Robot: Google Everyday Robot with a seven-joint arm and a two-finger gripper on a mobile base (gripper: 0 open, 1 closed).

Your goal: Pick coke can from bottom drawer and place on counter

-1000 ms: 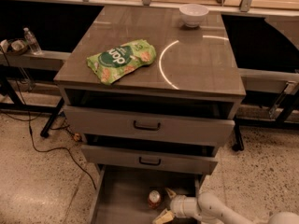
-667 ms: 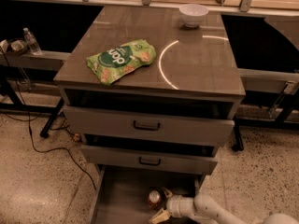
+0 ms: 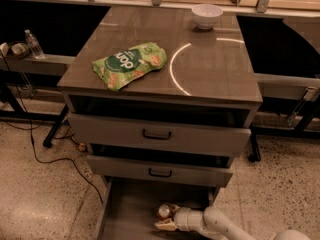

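Showing a silver top and red side, the coke can (image 3: 164, 212) sits in the bottom drawer (image 3: 129, 210); the pincer (image 3: 166, 225) is right beside it, open or closed I cannot tell.

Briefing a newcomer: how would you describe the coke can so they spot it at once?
Find the grey cabinet, then its bottom drawer, pulled out at floor level. The can sits in that drawer, right by the tip of the end effector coming in from the right. It is small and red with a silver top, unlike the green bag and white bowl up on the counter.
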